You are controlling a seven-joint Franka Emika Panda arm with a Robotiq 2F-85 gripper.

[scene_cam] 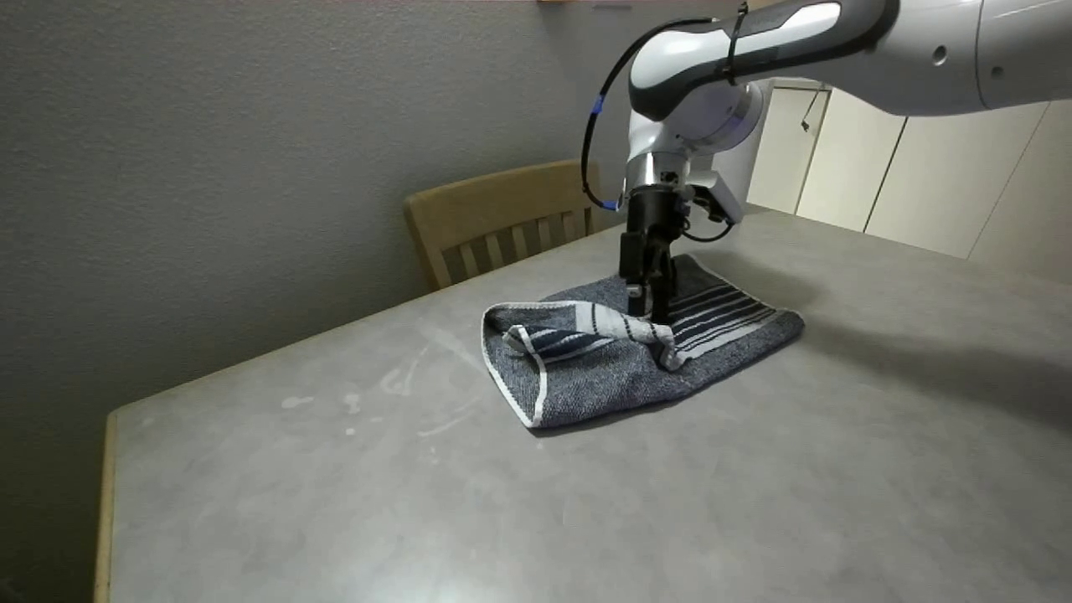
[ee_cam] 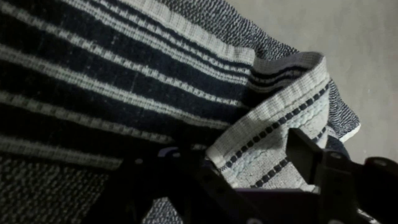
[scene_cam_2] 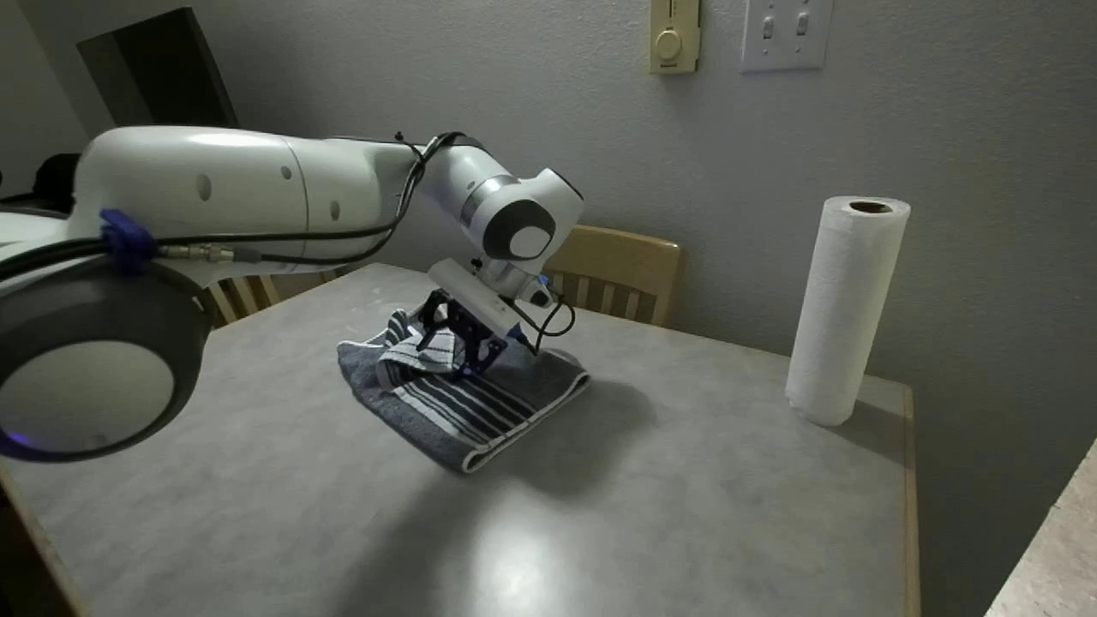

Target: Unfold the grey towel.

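Your grey towel (scene_cam: pixel 624 377) lies on the counter (scene_cam: pixel 335 511), in front of the wooden slat-back chair (scene_cam: pixel 502 199), and I judge it only partly unfolded: the striped part (ee_cam: pixel 102 81) is rather flat, but a pale-banded flap (ee_cam: pixel 261 146) stands folded up next to it. The end effector (scene_cam_2: pixel 445 360) is low over this flap, also in front of the chair, with its two fingers (ee_cam: pixel 301 152) spread and, as it looks, nothing pinched between them; whether they touch the cloth, I cannot tell. The step in hand is probably the opening of this flap. To do it well, first align the fingers across the raised edge, one on each side, and descend gently, because hard pressing may push the cloth into new wrinkles. Try to take only the upper layer; if the lower one is caught too, the whole towel may slide. Then lift a little and draw the flap slowly away from the striped part, not toward the chair, since the counter ends before it and the cloth could hang over. Lay it down completely before you release, then spread the fingers wide and rise straight up, so that no loop is carried with you.
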